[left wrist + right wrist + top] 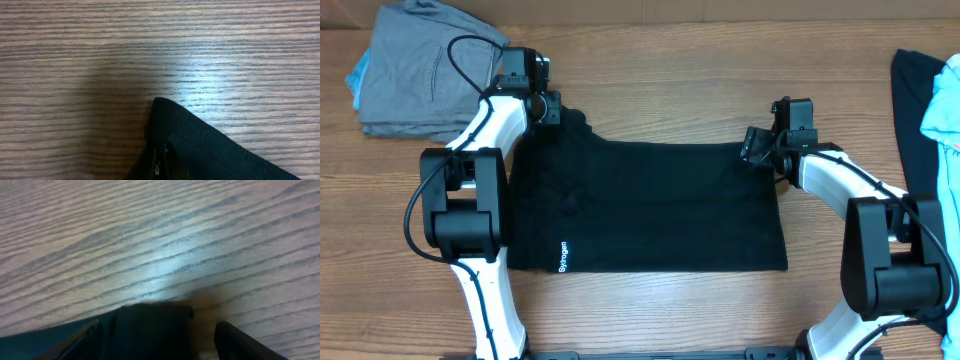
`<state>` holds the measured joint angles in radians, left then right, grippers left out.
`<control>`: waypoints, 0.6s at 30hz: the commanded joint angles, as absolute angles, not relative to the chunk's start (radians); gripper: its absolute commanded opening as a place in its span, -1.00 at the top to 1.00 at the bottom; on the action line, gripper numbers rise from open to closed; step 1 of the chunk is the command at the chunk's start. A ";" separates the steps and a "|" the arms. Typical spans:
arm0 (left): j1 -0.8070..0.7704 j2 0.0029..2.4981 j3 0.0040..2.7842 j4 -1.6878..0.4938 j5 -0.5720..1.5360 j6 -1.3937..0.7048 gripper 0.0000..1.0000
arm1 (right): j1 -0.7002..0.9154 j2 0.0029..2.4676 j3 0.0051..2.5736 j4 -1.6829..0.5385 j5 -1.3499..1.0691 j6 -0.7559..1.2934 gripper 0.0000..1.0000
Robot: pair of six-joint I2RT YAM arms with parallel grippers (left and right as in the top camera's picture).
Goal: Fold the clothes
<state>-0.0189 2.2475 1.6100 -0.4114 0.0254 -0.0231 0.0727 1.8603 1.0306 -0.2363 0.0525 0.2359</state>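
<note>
Black short-sleeved shirt (650, 205) lies flat mid-counter (660, 50), spread as a wide rectangle. Small white lettering (563, 256) sits near its lower left corner in the overhead view

Left end effector (548, 108): at the shirt's upper left corner, clenched on the cloth. In the left wrist view a hemmed black corner pokes out past the fingers, with bare wood beyond it

Right end effector (757, 147): at the shirt's upper right corner, released. In the right wrist view the fingers (245, 341) stand spread to either side of the corner. One is clear of the cloth, and the corner lies on the wood

Left of the shirt, close by: folded grey garment (415, 70) with a light blue edge (360, 72) showing under it

Right of the shirt, at the frame edge: another black garment (912, 110) with a light blue garment (945, 105) on top
</note>
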 commanded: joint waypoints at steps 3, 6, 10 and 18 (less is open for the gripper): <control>-0.015 2.269 1.618 -0.422 0.027 -0.026 0.92 | 0.073 1.865 1.050 -0.210 0.059 0.239 0.12; -0.015 2.269 1.618 -0.422 0.027 -0.027 0.89 | 0.073 1.865 1.050 -0.207 0.058 0.240 0.37; -0.015 2.269 1.618 -0.418 0.027 -0.026 0.85 | 0.073 1.865 1.050 -0.207 0.051 0.249 0.65; -0.015 2.226 1.626 -0.429 0.029 -0.026 0.92 | 0.070 1.865 1.053 -0.217 0.053 0.292 0.92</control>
